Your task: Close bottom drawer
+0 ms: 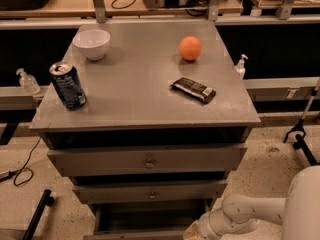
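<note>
The grey cabinet (pixel 145 114) has three drawers. The top drawer (pixel 147 160) and the middle drawer (pixel 150 191) each show a small round knob. The bottom drawer (pixel 145 223) stands pulled out at the lower edge of the view; I see its dark inside and the top rim of its front, its knob is out of view. My white arm reaches in from the lower right. My gripper (pixel 192 232) is at the drawer's right front corner, mostly cut off by the lower edge.
On the cabinet top stand a white bowl (pixel 92 43), a blue soda can (pixel 68 85), an orange (pixel 190 48) and a dark snack bar (pixel 194 89). Sanitizer bottles (pixel 240 66) flank the cabinet. A black stand leg (pixel 37 215) lies on the floor left, cables nearby.
</note>
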{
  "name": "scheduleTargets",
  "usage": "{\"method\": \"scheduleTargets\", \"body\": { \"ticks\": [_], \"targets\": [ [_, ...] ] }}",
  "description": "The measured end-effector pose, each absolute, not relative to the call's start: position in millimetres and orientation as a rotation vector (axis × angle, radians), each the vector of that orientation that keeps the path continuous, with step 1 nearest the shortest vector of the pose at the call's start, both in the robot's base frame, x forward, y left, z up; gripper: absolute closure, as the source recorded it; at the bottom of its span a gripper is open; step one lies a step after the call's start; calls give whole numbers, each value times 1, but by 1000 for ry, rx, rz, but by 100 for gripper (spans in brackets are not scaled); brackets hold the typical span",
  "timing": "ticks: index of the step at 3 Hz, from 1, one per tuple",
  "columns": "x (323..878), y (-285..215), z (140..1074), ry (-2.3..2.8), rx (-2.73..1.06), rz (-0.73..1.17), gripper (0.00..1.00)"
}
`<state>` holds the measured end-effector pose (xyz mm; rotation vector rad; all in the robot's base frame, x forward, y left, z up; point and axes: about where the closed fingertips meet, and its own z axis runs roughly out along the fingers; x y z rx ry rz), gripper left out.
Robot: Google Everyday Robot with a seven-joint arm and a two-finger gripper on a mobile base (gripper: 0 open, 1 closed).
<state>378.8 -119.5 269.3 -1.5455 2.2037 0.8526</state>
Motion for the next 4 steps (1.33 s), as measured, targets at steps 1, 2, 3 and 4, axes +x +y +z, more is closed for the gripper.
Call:
{"method": "scheduleTargets", "body": {
  "ticks": [1, 2, 3, 4],
  "targets": [
    [391, -128, 236, 2220, -1513, 779, 100],
    [403, -135, 216, 2233, -1487, 756, 100],
    [407, -138, 205, 2257, -1472, 766, 100],
    [407, -138, 205, 2257, -1472, 766, 100]
  ]
}}
